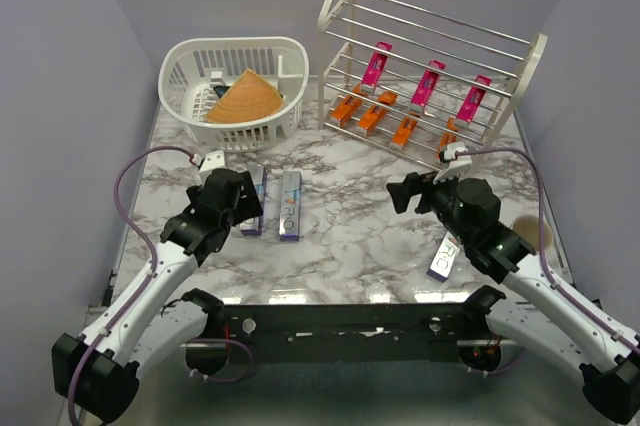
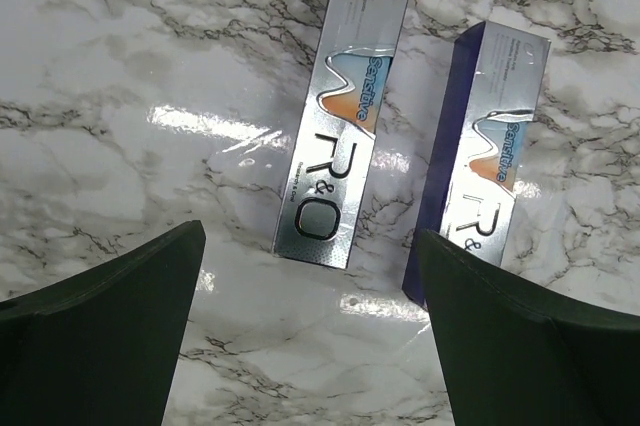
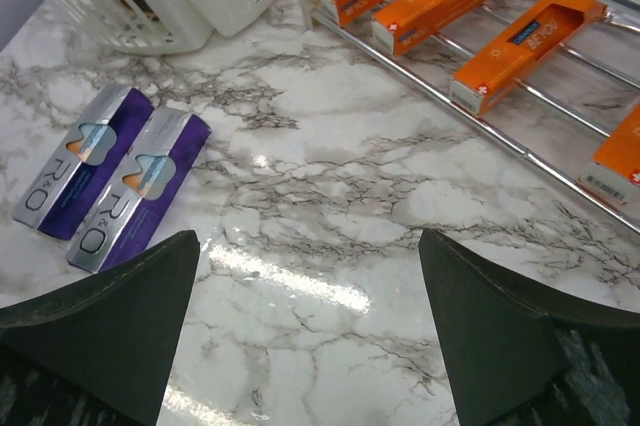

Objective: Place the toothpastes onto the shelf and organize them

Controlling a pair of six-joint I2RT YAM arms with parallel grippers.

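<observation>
The shelf (image 1: 430,66) is standing at the table's (image 1: 350,216) far right corner, carrying four orange cartons (image 1: 375,114) low and three pink cartons (image 1: 425,84) above. Two silver cartons (image 1: 290,204) are lying left of centre beneath the left gripper (image 2: 310,246), whose fingers are gaping apart. A third silver carton (image 1: 443,258) is lying by the right edge. The right gripper (image 3: 310,236) is hanging spread and empty. A basket (image 1: 190,61) with a cone (image 1: 245,98) is occupying the far left corner, with bare marble lying between.

We find the shelf (image 1: 440,21) at the far right of the table (image 1: 360,216), the basket (image 1: 180,61) at the far left, just beside it; a cone (image 1: 245,98) lies in the basket; a row of three cartons (image 1: 425,86) rests on a higher tier of the shelf, a row of four cartons (image 1: 373,116) on the lowest tier before them; a pair of cartons (image 1: 290,204) lies side by side before the basket; a lone carton (image 1: 443,258) lies near the table's right front edge.
</observation>
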